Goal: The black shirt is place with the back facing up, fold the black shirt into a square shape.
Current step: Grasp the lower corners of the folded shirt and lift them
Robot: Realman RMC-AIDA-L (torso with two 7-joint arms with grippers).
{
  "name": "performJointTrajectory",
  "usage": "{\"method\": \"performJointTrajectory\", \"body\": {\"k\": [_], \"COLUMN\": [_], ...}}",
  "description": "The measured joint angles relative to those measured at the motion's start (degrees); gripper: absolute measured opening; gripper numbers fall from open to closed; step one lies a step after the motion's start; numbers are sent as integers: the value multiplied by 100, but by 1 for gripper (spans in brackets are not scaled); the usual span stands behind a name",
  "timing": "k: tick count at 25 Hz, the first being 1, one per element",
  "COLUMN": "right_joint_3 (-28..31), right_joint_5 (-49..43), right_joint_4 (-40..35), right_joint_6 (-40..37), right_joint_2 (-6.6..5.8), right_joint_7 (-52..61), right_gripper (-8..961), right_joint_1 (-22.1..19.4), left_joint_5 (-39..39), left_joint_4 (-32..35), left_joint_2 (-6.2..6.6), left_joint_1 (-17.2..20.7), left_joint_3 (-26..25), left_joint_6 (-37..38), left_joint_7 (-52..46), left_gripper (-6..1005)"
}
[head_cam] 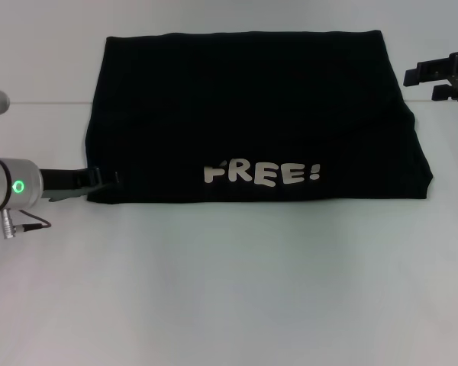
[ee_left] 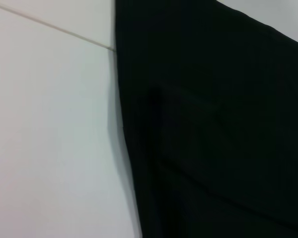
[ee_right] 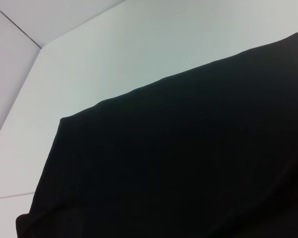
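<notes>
A pale, plain tabletop (head_cam: 229, 290) spreads before me, with a thin seam running across it toward the far side. In the head view the black shirt (head_cam: 252, 114) lies flat on it as a wide rectangle, already doubled over, its long axis running side to side and the off-white "FREE!" lettering (head_cam: 261, 174) showing along the near edge. My left hand (head_cam: 99, 181) sits low at the shirt's near-left corner, its tips right at the cloth; I cannot tell whether they are closed on the hem or only touching it. My right hand (head_cam: 427, 80) hangs off the far-right corner, just beside the edge but clear of it, its two fingers spread and holding nothing.

From my left wrist, the shirt's left edge (ee_left: 121, 124) runs as a long dark line against the white top, with a soft folded ridge further in; my own fingers do not show here.

From my right wrist, I see the cloth's far edge and one corner (ee_right: 62, 119), flat on the tabletop, and no fingers.

As I judge it, the next fold must shorten that side-to-side length, so the left edge would travel toward the right, and my left hand is the nearer one.
</notes>
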Motion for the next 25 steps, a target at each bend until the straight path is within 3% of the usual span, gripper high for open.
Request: {"method": "performJointTrajectory", "body": {"k": [13, 20, 25], "right_joint_3": [66, 13, -16], "right_joint_5": [1, -218, -617], "right_joint_4": [-57, 9, 346], "right_joint_6": [-178, -206, 164], "right_joint_2": [-35, -49, 27], "right_joint_7": [-49, -391, -712], "right_gripper": [731, 732, 731], "right_joint_1": [-87, -257, -359], "left_joint_5": [8, -14, -30], "left_joint_4": [50, 68, 97], "left_joint_2": [-11, 184, 231], "left_joint_1": [-7, -111, -132], "left_joint_3": [-51, -701, -953], "left_joint_6": [72, 960, 1118], "left_joint_7": [-68, -72, -60], "left_gripper": [199, -1, -1]}}
